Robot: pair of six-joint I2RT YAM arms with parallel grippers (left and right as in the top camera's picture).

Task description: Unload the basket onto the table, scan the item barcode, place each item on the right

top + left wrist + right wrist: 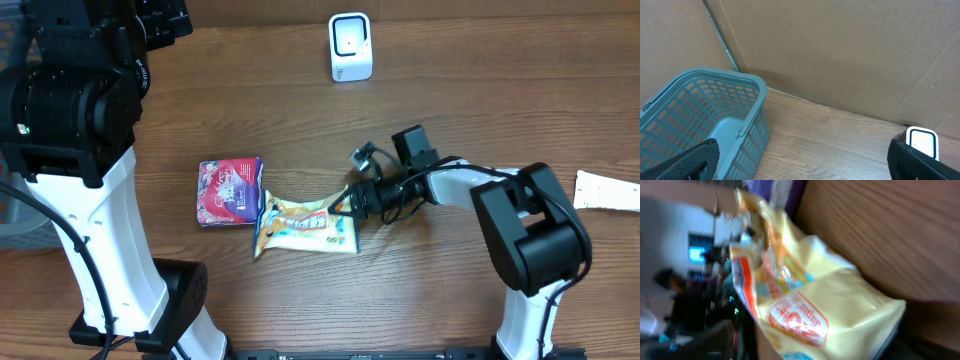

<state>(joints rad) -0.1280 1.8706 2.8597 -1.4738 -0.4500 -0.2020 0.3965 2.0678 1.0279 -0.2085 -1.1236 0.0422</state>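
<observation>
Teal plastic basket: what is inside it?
Inside the teal plastic basket only slotted walls and a bare patch of floor show, no item. Its near part is hidden behind the dark left fingers and the picture's edge.

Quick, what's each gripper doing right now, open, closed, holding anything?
Left gripper: open, holding nothing.
Right gripper: at the edge of the yellow snack bag; cannot tell if it is open or gripping.
</observation>
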